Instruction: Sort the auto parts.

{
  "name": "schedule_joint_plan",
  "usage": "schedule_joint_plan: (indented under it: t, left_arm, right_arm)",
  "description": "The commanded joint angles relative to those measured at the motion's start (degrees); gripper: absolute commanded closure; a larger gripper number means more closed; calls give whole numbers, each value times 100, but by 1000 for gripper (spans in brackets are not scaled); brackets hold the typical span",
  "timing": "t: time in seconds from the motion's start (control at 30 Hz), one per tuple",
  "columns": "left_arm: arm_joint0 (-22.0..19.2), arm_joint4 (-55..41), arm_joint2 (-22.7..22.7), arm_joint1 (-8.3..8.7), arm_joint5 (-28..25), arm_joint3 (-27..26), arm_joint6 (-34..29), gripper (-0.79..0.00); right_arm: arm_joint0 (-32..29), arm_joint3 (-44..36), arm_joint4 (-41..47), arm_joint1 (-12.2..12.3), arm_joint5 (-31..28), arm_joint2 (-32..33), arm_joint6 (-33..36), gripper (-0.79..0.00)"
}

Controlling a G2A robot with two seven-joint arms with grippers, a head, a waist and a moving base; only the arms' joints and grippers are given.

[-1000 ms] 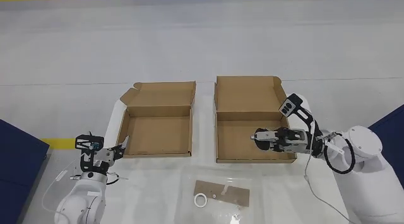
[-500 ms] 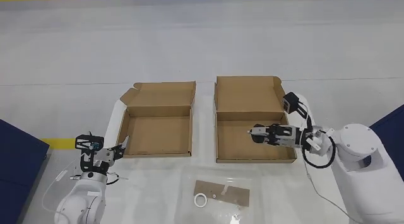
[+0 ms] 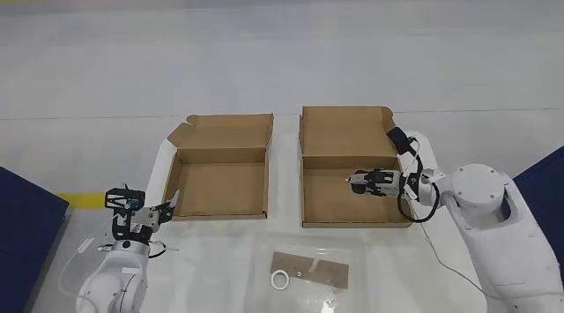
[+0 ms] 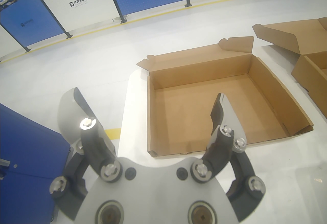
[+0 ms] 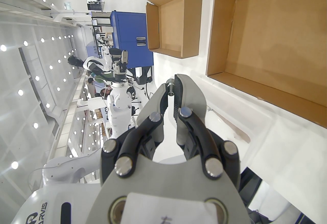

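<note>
The right hand [image 3: 357,181] pinches a small metal part [image 5: 170,88] at the very tips of its fingers [image 5: 189,92], which are pressed in on it with only the part's width between them; a tip grip like this leaves the part's end showing and probably lets it drop cleanly when the fingers part. In the top view this hand hangs over the floor of the right box [image 3: 304,194], held sideways across it from the outer wall; I judge this to be the carrying-in step, with the part held above the cardboard rather than resting on it, well above the table top.

The left hand [image 3: 167,212] is spread wide and holds nothing; it sits off the near outer corner of the left box [image 3: 220,216], apart from its wall, likely parked there so it stays out of the other arm's way and ready for its own box. Both boxes stand side by side with lids folded back, so each can be reached from above.

Near the front edge of the worktop [image 3: 220,260] lie a white ring [image 3: 280,279] and a flat cardboard piece [image 3: 310,269], well apart from both hands; these look to be waiting for sorting, so the task seems early on.
</note>
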Motion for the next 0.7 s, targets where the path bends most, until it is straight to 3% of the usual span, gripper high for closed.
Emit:
schedule_joint_plan:
  t: [0.0,0.23,0.67]
  left_arm:
    - [0,0,0,0,0,0,0,-785]
    - [0,0,0,0,0,0,0,-785]
    - [0,0,0,0,0,0,0,-785]
  right_arm:
    - [0,0,0,0,0,0,0,0]
    - [31,143,-236,-4,93,-117,-259,0]
    - [1235,1461,-1902,-193,957,-1684,-779,0]
